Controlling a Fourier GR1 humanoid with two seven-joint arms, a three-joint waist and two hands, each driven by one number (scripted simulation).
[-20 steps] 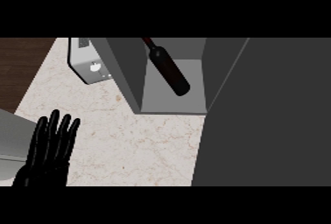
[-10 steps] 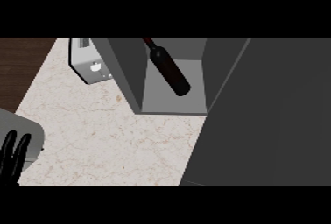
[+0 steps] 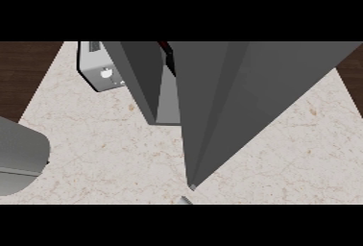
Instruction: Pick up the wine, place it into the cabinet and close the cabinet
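The grey cabinet (image 3: 152,81) stands on the counter at the upper middle. Its wide door (image 3: 241,101) has swung across the opening but its free edge still juts out toward me, well away from the cabinet's left wall. Through that gap, near the top, only a dark sliver of the wine bottle (image 3: 169,54) shows inside the cabinet. Neither black hand shows in the head view. A grey piece of my left arm (image 3: 18,161) fills the left edge.
A silver appliance with a round knob (image 3: 99,72) sits left of the cabinet, close against its wall. The speckled stone counter (image 3: 106,158) spreads around the cabinet, with dark wood floor (image 3: 21,72) past its left edge. A small grey tip (image 3: 186,201) peeks in at the bottom edge.
The cabinet door has swung left, from wide open to about half open, hiding most of the bottle. My left hand has dropped out of view at the lower left.
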